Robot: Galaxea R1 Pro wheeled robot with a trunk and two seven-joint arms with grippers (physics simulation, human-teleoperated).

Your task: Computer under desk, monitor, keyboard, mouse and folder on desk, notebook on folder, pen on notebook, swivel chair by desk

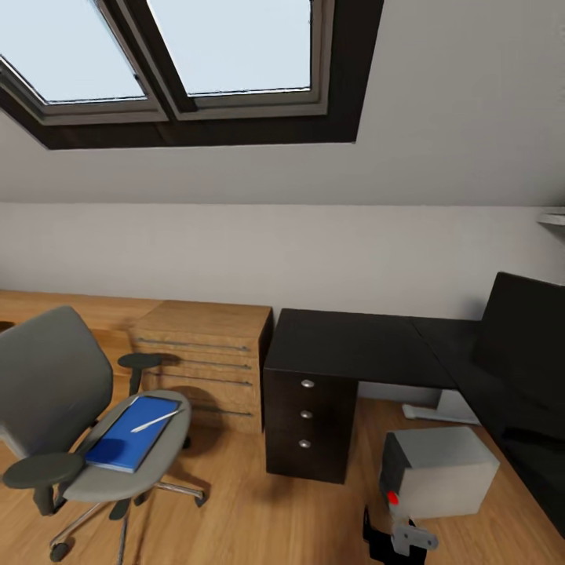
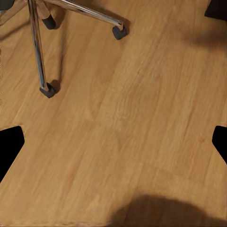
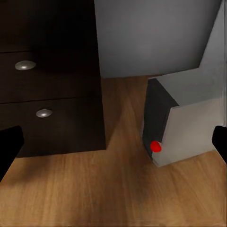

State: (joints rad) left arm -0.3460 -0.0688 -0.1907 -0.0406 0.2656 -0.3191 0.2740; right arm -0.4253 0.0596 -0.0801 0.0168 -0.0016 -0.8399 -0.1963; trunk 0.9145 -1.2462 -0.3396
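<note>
**Right wrist view: computer ahead, not yet under desk**

Right pincer [image 3: 113, 142] is hovering spread wide, gripping nothing. Computer [image 3: 182, 125] is sitting just ahead on the floor [image 3: 94, 189], beside the desk [image 3: 47, 75] drawers. Advisable: push squarely, avoiding tipping. Left pincer [image 2: 113, 142] is likewise spread empty.

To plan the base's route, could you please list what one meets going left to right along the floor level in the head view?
swivel chair carrying the blue folder → light wooden drawer cabinet → desk's black drawers → computer

Matt black desk [image 1: 353, 341], glossy wooden floor [image 2: 132, 123].
</note>
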